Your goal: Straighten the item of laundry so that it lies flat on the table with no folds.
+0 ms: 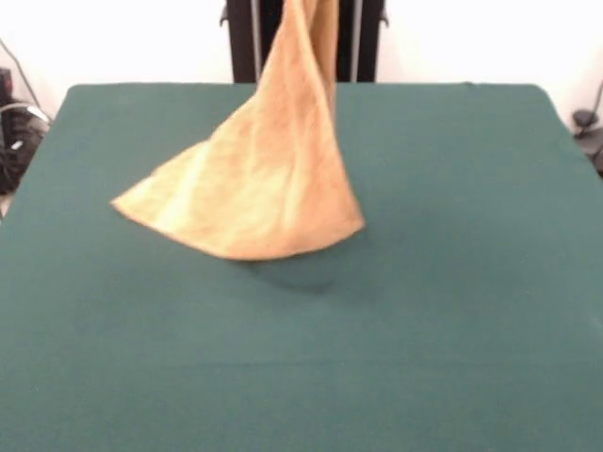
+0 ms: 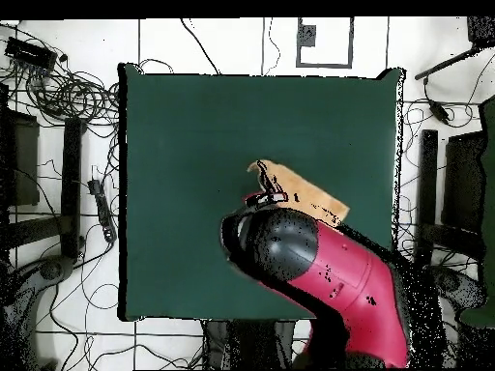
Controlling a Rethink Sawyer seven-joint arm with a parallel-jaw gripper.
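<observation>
The golden-orange towel hangs from above the top edge of the front view and fans out into a wide triangle over the middle of the green table. Its lower edge is close to the cloth, with a shadow under it; I cannot tell whether it touches. In the overhead view the towel shows as a narrow tan strip right of the table's centre. My gripper is mostly hidden under the arm's black wrist and is shut on the towel's top. The tag and border bands do not show.
The red and black arm reaches over the table's near right part in the overhead view. Cables and stands lie on the floor around the table. The pedestal stands behind the table's far edge.
</observation>
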